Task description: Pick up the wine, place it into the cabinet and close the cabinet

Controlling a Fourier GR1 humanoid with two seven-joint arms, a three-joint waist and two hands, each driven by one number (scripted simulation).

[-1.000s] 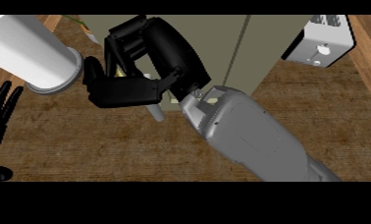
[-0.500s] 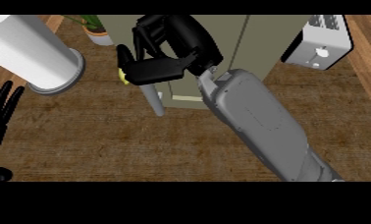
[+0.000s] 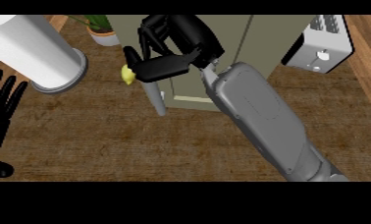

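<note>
While curled shut on nothing visible, right hand (image 3: 174, 46) over cabinet (image 3: 239, 46) | handle (image 3: 155, 98) just below | left hand (image 3: 9, 102) open, far left.

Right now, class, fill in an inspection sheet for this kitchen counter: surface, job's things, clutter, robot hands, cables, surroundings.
Surface: brown wooden counter.
Job's things: olive cabinet at the back, with a grey bar, likely its handle, in front; wine not seen.
Clutter: white cylinder, potted plant, toaster, small yellow thing.
Robot hands: right robot hand at the cabinet front; left robot hand resting open at the left edge.
Cables: nothing seen.
Surroundings: lighter wood past the counter's edges.
</note>
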